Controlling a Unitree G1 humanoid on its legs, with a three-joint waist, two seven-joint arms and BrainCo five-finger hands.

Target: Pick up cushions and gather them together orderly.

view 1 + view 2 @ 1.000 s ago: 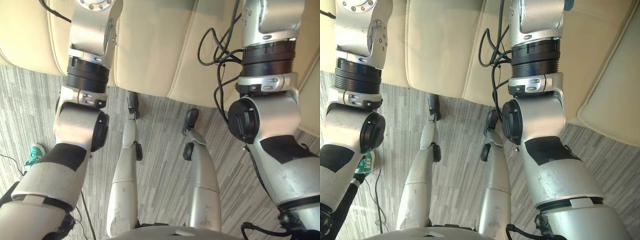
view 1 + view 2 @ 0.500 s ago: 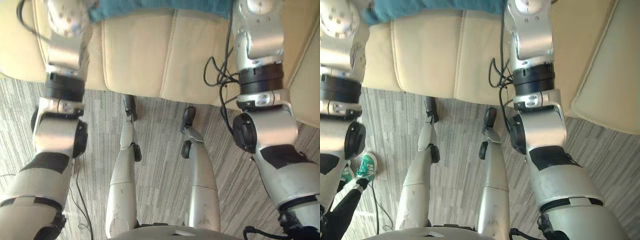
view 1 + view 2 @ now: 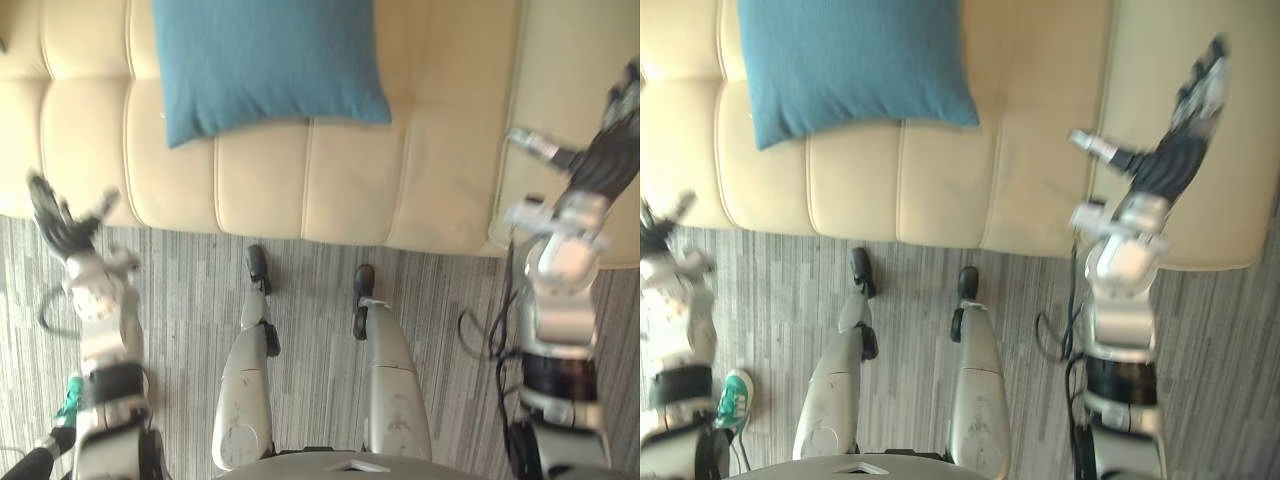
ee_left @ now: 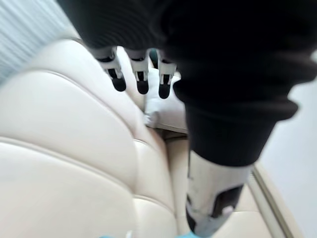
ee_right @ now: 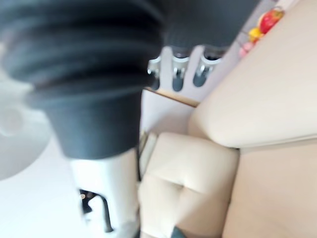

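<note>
As the view rose up the sofa (image 3: 350,170), the blue cushion (image 3: 265,65) came mostly into sight on its seat, while the left hand (image 3: 60,220) at its front edge and the right hand (image 3: 600,160) over its right end were spread open and empty, seemingly having just let the cushion go.

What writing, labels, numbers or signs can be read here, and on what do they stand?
None can be read.
Blue cushion: plain cloth, no label showing.
Sofa: plain, no print.
Green shoe: any mark is too small to read.
Red and yellow thing in the right wrist view: too blurred to tell whether it bears text.
</note>
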